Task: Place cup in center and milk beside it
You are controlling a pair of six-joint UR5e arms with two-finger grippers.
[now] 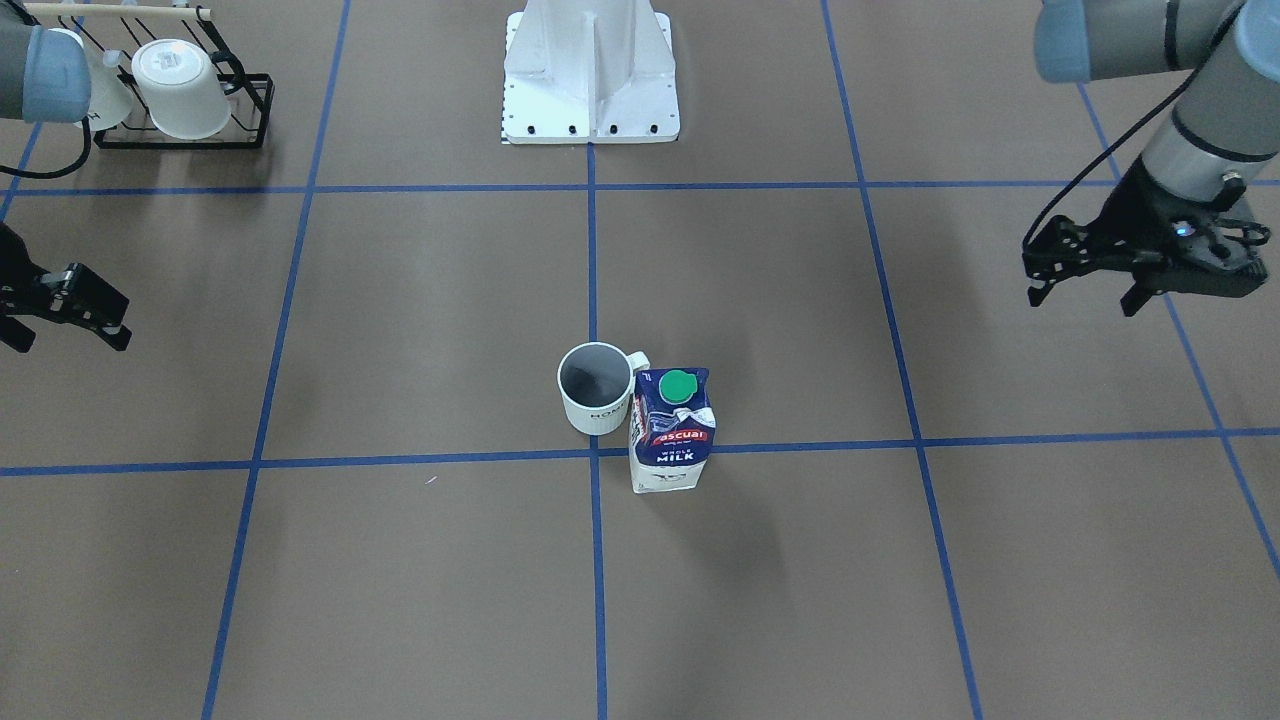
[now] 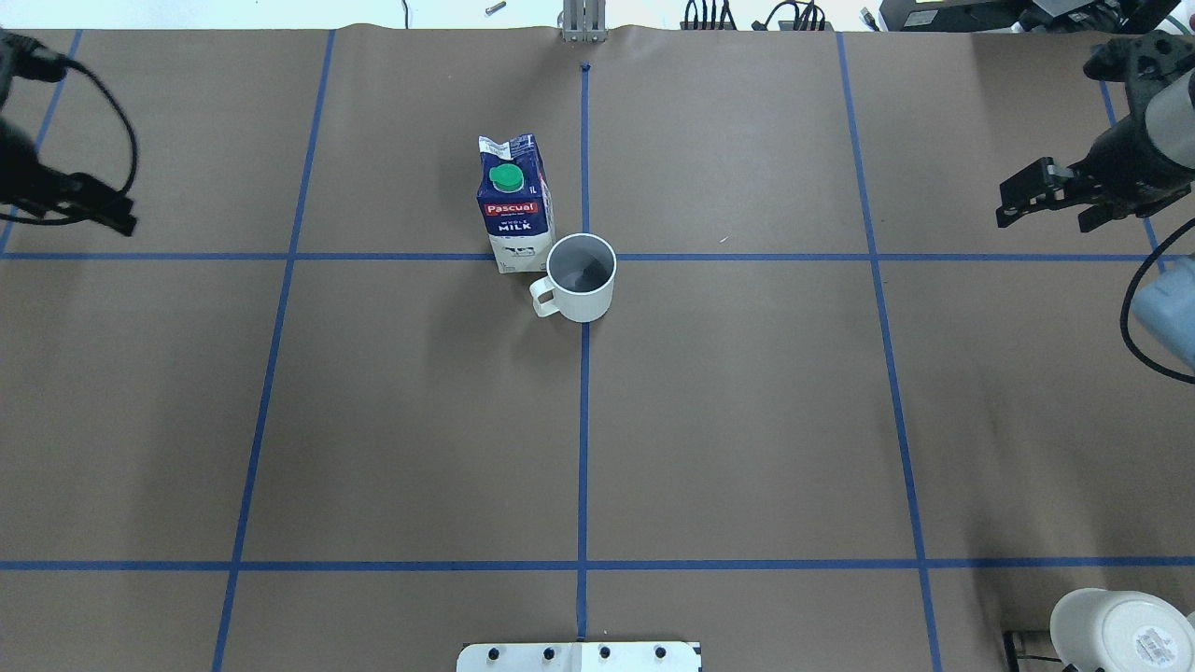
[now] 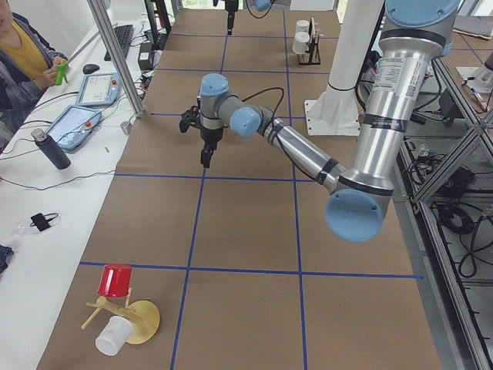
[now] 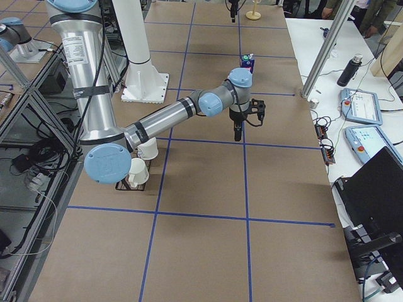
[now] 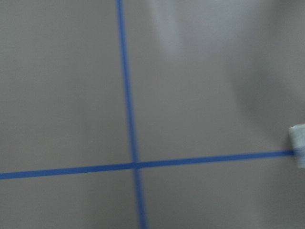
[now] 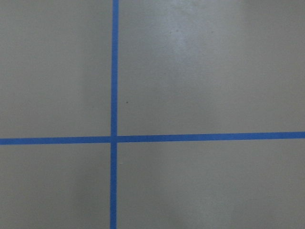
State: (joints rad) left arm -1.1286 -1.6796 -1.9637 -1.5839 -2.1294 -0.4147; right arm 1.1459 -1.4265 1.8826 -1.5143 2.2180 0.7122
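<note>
The cup (image 1: 597, 388) is a white mug with a dark grey inside. It stands upright near the table's middle, on the centre tape line, and also shows in the overhead view (image 2: 582, 277). The milk (image 1: 671, 430) is a blue-and-white carton with a green cap. It stands upright right beside the cup on the handle side, and shows in the overhead view (image 2: 513, 205) too. My left gripper (image 1: 1082, 300) hovers open and empty far out to my left. My right gripper (image 1: 68, 343) hovers open and empty far out to my right. Both wrist views show bare table and tape, the left one also a bit of something white at its right edge.
A black wire rack (image 1: 245, 110) with two matching white mugs (image 1: 180, 88) sits at my near right corner. The robot's white base plate (image 1: 590, 120) is at the near edge. A wooden stand with a red and a white cup (image 3: 115, 304) sits at the table's left end.
</note>
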